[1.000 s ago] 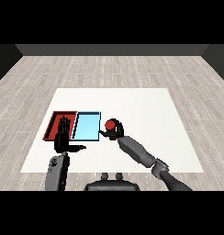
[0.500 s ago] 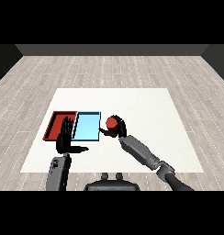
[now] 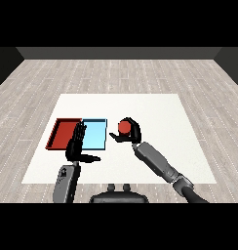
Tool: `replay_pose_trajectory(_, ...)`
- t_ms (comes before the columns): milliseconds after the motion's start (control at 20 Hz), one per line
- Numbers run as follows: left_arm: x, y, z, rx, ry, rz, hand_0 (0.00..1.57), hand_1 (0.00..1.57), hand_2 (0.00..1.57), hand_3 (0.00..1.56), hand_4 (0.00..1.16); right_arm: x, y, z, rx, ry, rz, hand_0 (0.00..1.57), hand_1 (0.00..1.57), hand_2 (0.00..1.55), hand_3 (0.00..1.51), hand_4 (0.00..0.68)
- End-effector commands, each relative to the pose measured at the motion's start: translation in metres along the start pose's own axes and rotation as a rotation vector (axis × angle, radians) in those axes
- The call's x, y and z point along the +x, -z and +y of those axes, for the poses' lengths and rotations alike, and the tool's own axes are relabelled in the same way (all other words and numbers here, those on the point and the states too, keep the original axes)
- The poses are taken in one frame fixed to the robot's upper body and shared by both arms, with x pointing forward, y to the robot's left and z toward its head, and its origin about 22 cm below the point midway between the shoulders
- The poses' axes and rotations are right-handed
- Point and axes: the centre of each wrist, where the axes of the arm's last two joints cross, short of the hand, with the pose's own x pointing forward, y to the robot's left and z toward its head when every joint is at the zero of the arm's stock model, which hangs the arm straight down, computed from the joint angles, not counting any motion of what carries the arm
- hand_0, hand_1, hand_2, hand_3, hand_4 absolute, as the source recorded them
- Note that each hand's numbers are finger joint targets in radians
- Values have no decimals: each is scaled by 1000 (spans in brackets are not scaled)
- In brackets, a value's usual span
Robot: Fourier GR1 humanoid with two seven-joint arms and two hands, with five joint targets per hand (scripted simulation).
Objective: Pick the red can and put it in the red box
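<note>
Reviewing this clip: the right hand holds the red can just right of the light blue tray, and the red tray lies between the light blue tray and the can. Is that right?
Not quite. In the head view the right hand does hold the red can just right of the light blue tray, but the red tray lies on the light blue tray's far side, left of it, not between it and the can.

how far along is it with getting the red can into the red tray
Picked up: the right robot hand is curled round the red can, right of the light blue tray. Left: carry it past that tray and set it in the red tray. The left robot hand is open.
</note>
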Motion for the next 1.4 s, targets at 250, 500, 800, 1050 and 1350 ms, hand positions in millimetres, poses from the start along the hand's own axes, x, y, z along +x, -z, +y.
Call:
replay_pose_trajectory(250,5,31,-52,-74,57,96,0,0,0,0,0,32,-12,-9,-1,13,-89,1438,1438,1410,1381,622)
replay_pose_trajectory(500,-6,32,-70,-94,63,110,0,0,0,0,0,50,-20,-32,26,28,-141,1435,1435,1423,1401,634)
replay_pose_trajectory(800,-35,19,-76,-107,59,179,0,0,0,0,0,42,-8,-23,60,42,-151,1443,1443,1431,1397,616)
replay_pose_trajectory(1050,-58,22,-74,-107,42,217,0,0,0,0,0,45,-24,-10,62,56,-181,1451,1451,1442,1395,651)
replay_pose_trajectory(1350,-60,13,-99,-127,9,245,0,0,0,0,0,52,-13,-7,73,55,-169,1462,1462,1435,1392,653)
